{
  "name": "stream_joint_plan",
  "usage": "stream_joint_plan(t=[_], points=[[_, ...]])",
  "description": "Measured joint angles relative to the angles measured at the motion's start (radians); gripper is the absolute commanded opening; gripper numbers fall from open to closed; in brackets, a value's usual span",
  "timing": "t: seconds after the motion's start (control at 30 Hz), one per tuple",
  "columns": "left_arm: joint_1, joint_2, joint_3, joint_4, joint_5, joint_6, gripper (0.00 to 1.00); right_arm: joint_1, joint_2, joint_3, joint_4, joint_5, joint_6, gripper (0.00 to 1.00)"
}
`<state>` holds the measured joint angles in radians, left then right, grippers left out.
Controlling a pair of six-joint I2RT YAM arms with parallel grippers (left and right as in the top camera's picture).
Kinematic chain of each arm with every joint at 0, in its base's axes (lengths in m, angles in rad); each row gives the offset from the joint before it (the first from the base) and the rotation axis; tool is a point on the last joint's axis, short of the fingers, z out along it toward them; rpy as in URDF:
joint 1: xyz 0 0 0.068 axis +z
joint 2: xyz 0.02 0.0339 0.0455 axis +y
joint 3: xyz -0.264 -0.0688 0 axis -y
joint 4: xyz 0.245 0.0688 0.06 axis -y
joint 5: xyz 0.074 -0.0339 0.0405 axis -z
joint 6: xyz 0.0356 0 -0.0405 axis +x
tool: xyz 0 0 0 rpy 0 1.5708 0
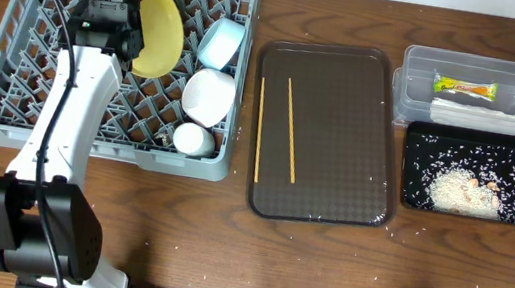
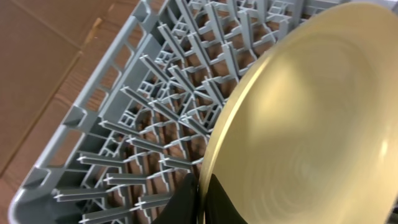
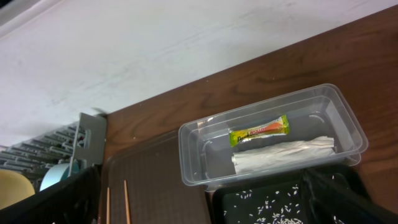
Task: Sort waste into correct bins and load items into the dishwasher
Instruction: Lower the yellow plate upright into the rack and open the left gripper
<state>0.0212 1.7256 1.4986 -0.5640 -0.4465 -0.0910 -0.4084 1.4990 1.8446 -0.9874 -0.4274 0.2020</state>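
My left gripper (image 2: pixel 199 198) is shut on the rim of the yellow plate (image 2: pixel 311 124), held on edge over the grey dish rack (image 1: pixel 1 98). The light-blue bowl (image 1: pixel 221 43), white bowl (image 1: pixel 209 97) and small white cup (image 1: pixel 193 139) sit in the rack. Two chopsticks (image 1: pixel 291 129) lie on the brown tray (image 1: pixel 332 185). The green-and-yellow wrapper (image 1: pixel 464 87) and folded paper (image 1: pixel 479 115) lie in the clear tub (image 1: pixel 402 84). Rice (image 1: pixel 463 190) lies in the black tray (image 1: pixel 420 137). My right gripper (image 3: pixel 202 186) is open and empty, up at the far right.
The rack fills the table's left, the brown tray the middle, the two bins the right. A white wall (image 3: pixel 155 50) runs behind the table. Bare wood lies along the front edge.
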Motion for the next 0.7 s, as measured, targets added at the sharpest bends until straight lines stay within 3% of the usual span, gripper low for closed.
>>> stream_joint_plan(t=[0.4, 0.7], points=[[-0.081, 0.061, 0.000, 0.040, -0.130, 0.013, 0.07, 0.000, 0.000, 0.000, 0.000, 0.000, 0.000, 0.99], [-0.100, 0.119, 0.000, 0.202, -0.163, 0.014, 0.09, 0.000, 0.000, 0.000, 0.000, 0.000, 0.000, 0.99]])
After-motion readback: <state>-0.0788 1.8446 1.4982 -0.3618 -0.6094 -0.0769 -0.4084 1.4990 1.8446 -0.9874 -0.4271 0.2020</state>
